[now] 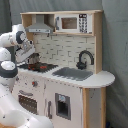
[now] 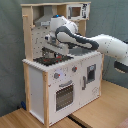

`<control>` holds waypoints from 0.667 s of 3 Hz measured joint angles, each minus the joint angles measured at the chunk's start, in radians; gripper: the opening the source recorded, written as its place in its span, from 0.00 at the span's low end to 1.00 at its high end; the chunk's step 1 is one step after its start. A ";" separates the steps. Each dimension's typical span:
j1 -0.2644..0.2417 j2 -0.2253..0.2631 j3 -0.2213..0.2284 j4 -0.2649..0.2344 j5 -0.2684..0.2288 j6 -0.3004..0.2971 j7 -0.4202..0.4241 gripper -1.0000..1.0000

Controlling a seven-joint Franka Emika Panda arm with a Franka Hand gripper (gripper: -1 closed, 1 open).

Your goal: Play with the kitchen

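Grey backdrop behind; wooden floor panels [image 2: 95, 107] carry the kitchen [image 2: 62, 82], standing upright. Above its stovetop [image 1: 37, 66], the gripper [image 2: 51, 48] hovers; its fingers have been told to close. Risk: further descent could strike the stovetop or catch the hood [image 1: 40, 25]

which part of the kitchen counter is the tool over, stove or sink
The stove. The tool hangs just above that black stovetop at the first exterior view's left end of the counter, while the grey sink with its black faucet sits apart to the right.

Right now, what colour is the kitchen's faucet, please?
Black faucet, clearest in the first exterior view.
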 joint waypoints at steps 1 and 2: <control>0.004 0.002 -0.033 0.003 -0.003 -0.095 0.000 0.00; 0.020 0.008 -0.084 0.003 -0.003 -0.183 -0.001 0.00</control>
